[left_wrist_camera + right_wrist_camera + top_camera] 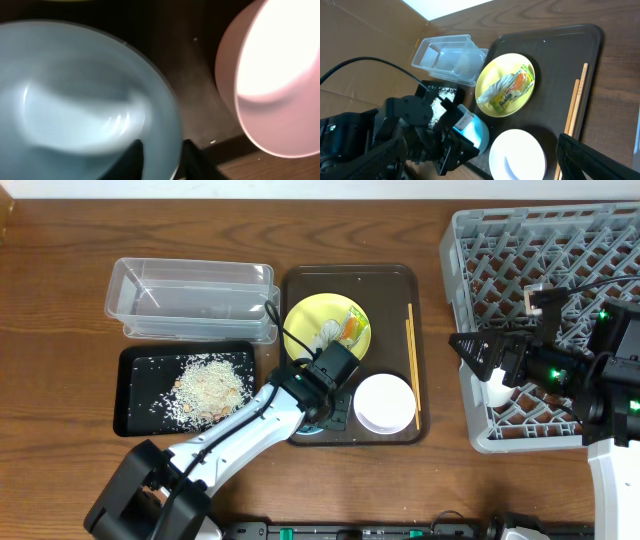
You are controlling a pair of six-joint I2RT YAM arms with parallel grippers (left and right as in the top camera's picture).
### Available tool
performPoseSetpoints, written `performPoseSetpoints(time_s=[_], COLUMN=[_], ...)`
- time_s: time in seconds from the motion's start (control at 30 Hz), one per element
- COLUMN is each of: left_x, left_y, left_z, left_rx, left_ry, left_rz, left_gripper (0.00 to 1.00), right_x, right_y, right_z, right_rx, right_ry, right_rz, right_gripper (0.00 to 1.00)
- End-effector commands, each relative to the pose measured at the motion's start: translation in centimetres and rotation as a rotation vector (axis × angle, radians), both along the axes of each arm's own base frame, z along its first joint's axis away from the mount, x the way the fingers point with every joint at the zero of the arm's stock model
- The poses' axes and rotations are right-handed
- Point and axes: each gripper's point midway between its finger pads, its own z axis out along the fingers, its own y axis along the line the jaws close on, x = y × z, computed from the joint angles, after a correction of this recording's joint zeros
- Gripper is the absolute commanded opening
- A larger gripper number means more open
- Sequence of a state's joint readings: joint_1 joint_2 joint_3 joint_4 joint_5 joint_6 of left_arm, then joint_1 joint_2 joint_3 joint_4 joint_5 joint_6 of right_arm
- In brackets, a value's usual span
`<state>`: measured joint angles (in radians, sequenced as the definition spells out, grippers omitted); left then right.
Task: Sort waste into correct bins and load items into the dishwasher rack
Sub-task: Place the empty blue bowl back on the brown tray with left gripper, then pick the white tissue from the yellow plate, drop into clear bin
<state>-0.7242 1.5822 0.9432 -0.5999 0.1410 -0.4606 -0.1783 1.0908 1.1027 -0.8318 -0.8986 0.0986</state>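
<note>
A large square grey plastic dishwasher rack [560,270] filled the right of the wooden table. The right gripper [478,358] hovered over its left wall, with a small white cup [497,387] showing just beneath. Whether that claw held the cup could not be told.

In the middle lay a dark brown serving tray [385,290]. Left of it sat a clear deep plastic tub [190,300], far. Nearer was a shallow glossy black tray [135,415] carrying beige rice-like crumbs [210,385].

The brown tray held a round yellow plate [305,320] bearing a green-and-orange wrapper [352,328] and a white crumpled scrap [328,333]. It also held a pinkish-white bowl [385,402] and thin wooden chopsticks [411,365] along its right edge.

At its near left corner the left gripper [162,150] straddled the rim of a light blue bowl [75,100], one finger [134,161] inside, probably letting go of it. Whether it pinched could not be told. The pinkish-white bowl, just to the right, crowded the way to the rack.
</note>
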Motion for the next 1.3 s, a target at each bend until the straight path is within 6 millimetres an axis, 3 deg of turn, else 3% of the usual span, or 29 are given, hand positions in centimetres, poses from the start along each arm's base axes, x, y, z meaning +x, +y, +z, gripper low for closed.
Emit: performPoseSetpoints(time_s=[0.0,0.13,0.23,0.33,0.5,0.63,0.73,1.1,1.27], left_x=[1.5,2.9,5.1,7.4,10.2,12.3,13.9,16.4,16.7], left_y=[-0.2,1.1,2.0,2.1,-0.2,-0.7,-1.1,2.1,2.6], left_z=[2.7,7.1,9.5,9.9,7.1,3.3,1.5,0.8,0.0], left_rx=[-0.005,0.049,0.05,0.035,0.002,0.024,0.019,0.029,0.037], left_ry=[-0.058,-0.146,-0.241,-0.314,-0.341,-0.327,-0.341,-0.342,-0.33], left_rz=[0.046,0.046,0.04,-0.008,-0.193,-0.198,-0.183,-0.062,-0.052], left_gripper=[0.36,0.58,0.63,0.63,0.64,0.63,0.63,0.63,0.62], right_x=[-0.1,-0.1,-0.1,-0.1,-0.1,-0.1,-0.2,-0.5,-0.5], right_y=[0.1,0.1,0.1,0.1,0.1,0.1,0.1,0.2,0.2], right_z=[0.9,0.9,0.9,0.9,0.8,0.8,0.7,0.4,0.4], right_rx=[0.011,0.011,0.012,0.012,0.012,0.013,0.014,0.017,0.017], right_ry=[-0.019,-0.019,-0.017,-0.017,-0.015,-0.013,-0.005,0.015,0.016], right_rz=[0.002,0.002,0.002,0.003,0.003,0.003,0.003,0.003,0.003], right_gripper=[0.93,0.93,0.93,0.94,0.94,0.94,0.95,0.95,0.95])
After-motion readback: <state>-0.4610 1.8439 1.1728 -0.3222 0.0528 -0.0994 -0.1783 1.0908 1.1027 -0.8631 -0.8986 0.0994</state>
